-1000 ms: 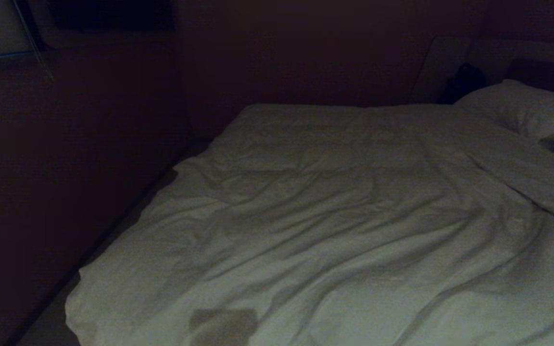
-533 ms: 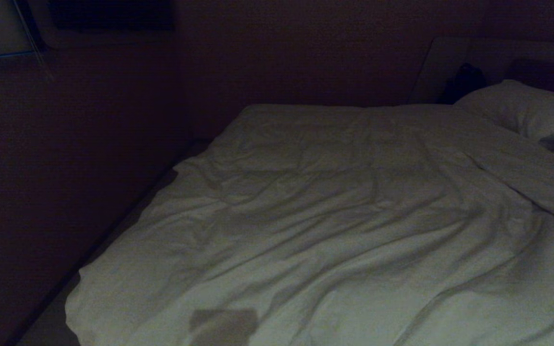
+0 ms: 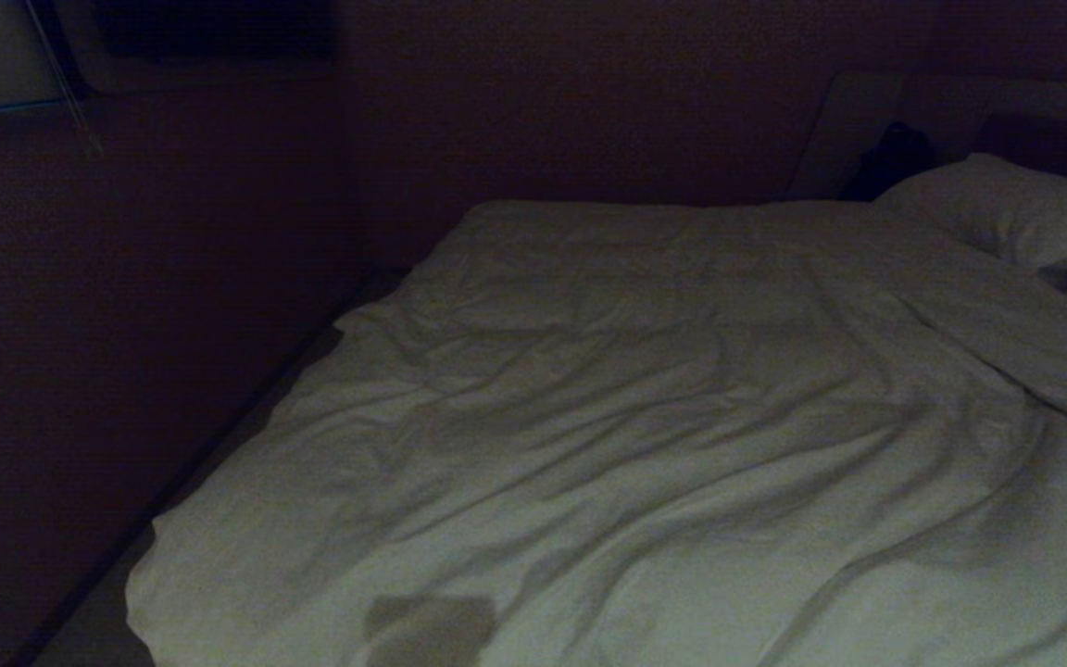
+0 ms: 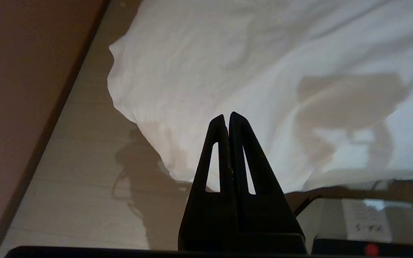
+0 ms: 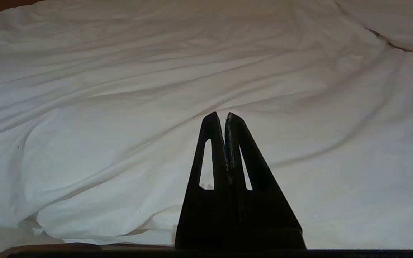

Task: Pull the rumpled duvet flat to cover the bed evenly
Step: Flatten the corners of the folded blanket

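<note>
The fingers of the left gripper (image 4: 227, 116) are pressed together on nothing, pointing at the near corner of the thick white wrinkled duvet (image 3: 645, 435), which lies over the wide low bed (image 3: 103, 621) from about 7 o'clock to 2 o'clock in the head view; the fingers of the right gripper (image 5: 221, 115) are also closed and empty above the folds. I think closed fingers may only push the corner and make new wrinkles; a pull from one corner could drag the cover crooked toward the pale wooden floor (image 4: 77, 179).

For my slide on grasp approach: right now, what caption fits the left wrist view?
Left tool, shut and empty, pointed at the duvet corner overhanging the floor.
</note>
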### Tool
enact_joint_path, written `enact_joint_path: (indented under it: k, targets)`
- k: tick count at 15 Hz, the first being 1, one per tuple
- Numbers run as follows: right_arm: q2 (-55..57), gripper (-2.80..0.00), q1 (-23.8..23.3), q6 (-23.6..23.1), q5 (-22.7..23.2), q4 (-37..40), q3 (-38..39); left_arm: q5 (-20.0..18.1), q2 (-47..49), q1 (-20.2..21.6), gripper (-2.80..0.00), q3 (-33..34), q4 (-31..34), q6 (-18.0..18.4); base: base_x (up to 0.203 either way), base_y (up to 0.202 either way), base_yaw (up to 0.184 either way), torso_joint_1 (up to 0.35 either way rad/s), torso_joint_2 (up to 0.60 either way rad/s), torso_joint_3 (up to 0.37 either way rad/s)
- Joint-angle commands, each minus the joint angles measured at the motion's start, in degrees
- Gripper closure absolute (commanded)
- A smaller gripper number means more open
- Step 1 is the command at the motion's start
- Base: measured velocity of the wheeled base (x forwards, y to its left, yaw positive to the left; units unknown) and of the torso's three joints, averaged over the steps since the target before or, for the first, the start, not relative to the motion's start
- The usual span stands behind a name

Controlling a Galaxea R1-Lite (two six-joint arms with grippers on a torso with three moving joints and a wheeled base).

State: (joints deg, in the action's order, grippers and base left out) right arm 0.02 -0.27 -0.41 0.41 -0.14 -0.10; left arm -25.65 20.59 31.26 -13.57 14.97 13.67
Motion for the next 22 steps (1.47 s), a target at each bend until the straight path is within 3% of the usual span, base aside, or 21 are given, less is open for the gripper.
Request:
enact_joint_path:
  k: [1,3,5,7,9,10,14,20,22]
  targets:
    - [0.1,0.00,0.0,0.0,0.0,0.0,0.0,0.0,-4.3,0.0,0.00,-2.0,2.4,-0.6,0.000,0.000,0.000,0.000,0.00,0.000]
    - [0.1,0.00,0.0,0.0,0.0,0.0,0.0,3.7,-4.7,-0.3,0.00,-2.7,2.9,-1.1,0.000,0.000,0.000,0.000,0.00,0.000]
    - [0.1,0.00,0.0,0.0,0.0,0.0,0.0,7.1,-4.7,-3.3,0.00,-3.0,2.5,-3.5,0.000,0.000,0.000,0.000,0.00,0.000]
    - [0.1,0.00,0.0,0.0,0.0,0.0,0.0,11.1,-4.6,-9.3,0.00,-3.2,2.6,-4.9,0.000,0.000,0.000,0.000,0.00,0.000]
    - [0.1,0.00,0.0,0.0,0.0,0.0,0.0,20.1,-4.6,-16.1,0.00,-1.8,2.4,-5.8,0.000,0.000,0.000,0.000,0.00,0.000]
    - [0.1,0.00,0.0,0.0,0.0,0.0,0.0,21.7,-4.7,-16.8,0.00,-0.2,2.3,-6.9,0.000,0.000,0.000,0.000,0.00,0.000]
    - [0.1,0.00,0.0,0.0,0.0,0.0,0.0,21.3,-4.7,-16.8,0.00,3.7,1.2,-8.6,0.000,0.000,0.000,0.000,0.00,0.000]
    - [0.1,0.00,0.0,0.0,0.0,0.0,0.0,20.8,-4.7,-16.8,0.00,9.6,-12.8,-8.2,0.000,0.000,0.000,0.000,0.00,0.000]
    - [0.1,0.00,0.0,0.0,0.0,0.0,0.0,18.4,-4.5,-17.3,0.00,10.3,-14.6,-8.5,0.000,0.000,0.000,0.000,0.00,0.000]
